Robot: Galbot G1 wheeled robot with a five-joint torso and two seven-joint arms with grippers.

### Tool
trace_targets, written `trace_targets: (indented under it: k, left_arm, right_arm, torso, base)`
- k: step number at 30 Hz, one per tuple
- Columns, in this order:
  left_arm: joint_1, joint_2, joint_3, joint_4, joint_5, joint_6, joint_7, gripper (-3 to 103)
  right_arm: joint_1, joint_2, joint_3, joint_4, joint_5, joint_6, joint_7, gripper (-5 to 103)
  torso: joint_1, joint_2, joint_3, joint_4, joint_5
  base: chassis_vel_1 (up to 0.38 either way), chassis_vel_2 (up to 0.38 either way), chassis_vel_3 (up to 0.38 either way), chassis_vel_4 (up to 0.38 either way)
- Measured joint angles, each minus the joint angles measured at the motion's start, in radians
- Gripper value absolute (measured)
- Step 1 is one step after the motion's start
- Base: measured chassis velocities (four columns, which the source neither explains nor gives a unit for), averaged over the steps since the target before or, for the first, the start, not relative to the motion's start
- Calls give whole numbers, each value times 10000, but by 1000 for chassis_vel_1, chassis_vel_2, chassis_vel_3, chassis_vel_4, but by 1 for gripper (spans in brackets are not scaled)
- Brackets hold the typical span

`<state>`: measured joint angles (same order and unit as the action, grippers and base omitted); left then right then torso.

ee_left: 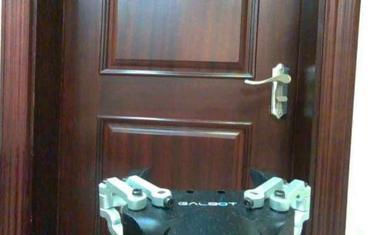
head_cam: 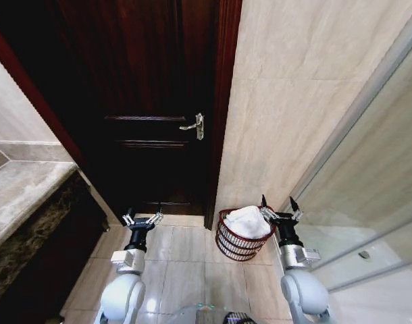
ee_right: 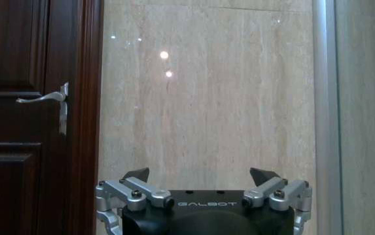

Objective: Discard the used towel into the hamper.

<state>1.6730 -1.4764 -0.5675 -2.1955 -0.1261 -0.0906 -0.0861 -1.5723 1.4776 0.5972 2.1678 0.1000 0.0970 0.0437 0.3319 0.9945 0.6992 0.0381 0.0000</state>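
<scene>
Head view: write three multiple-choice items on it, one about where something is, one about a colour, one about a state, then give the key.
1. Where does the hamper stand?
A. on the floor by the tiled wall, right of the door
B. on the stone counter
C. inside the glass enclosure

2. What colour is the towel in the hamper?
A. blue
B. white
C. black

3. How does the right tool stand?
A. shut on the towel
B. open and empty
C. shut on the door handle

Key:
1. A, the basket sits on the floor tiles at the foot of the wall, just right of the dark door.
2. B, the bundle heaped in the basket is white.
3. B, its fingers are spread apart with nothing between them, beside the hamper's rim; the left tool is likewise open, facing the door.
</scene>
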Motion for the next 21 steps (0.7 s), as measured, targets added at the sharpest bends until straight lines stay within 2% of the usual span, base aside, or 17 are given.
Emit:
trace_targets:
  k: [21]
  left_arm:
    - [39,-21,-6,-115,0,204,-39,100]
  right_arm:
    - [46,-57,31,78,8,-100,-64,100]
  torso:
    - [476,1063,584,0,0]
  base:
    - [0,0,0,0]
